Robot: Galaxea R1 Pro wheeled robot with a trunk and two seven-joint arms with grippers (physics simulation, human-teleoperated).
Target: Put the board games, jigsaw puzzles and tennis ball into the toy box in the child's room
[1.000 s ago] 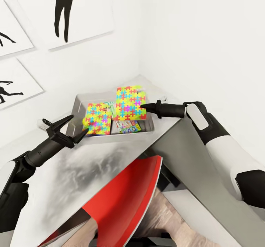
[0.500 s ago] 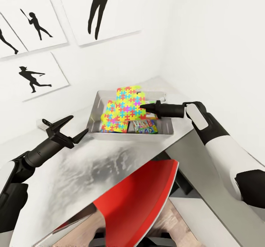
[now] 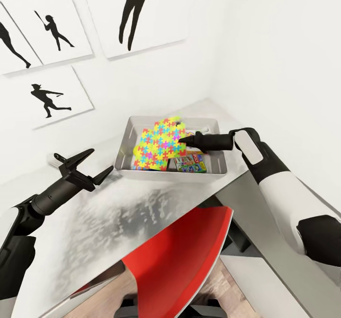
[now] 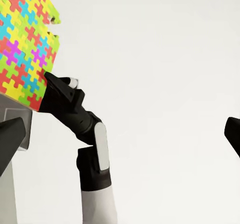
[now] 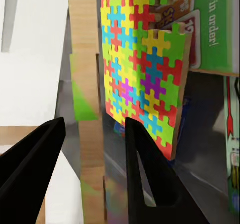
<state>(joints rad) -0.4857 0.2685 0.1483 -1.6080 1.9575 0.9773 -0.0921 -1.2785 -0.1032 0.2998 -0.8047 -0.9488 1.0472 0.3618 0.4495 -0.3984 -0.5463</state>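
Tabletop (image 3: pixel 94 232): I see right pincer (image 3: pixel 182 140) holding puzzle sheet (image 3: pixel 158 143) over toy box (image 3: pixel 124 142); its wrist view shows jaws partly apart. Left pincer (image 3: pixel 92 164) open, empty.

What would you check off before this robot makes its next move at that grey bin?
1. Right hand open: not ok, its fingers stand only partly apart, about the puzzle sheet, in the right wrist view.
2. Puzzle sheet free of that hand: not ok, its edge is between the fingers.
3. Puzzle sheet lying flat in the toy box: not ok, it stands tilted.
4. Game box inside the toy box: ok.
5. Left hand open, empty, short of the toy box: ok.
6. Tennis ball inside: cannot tell.
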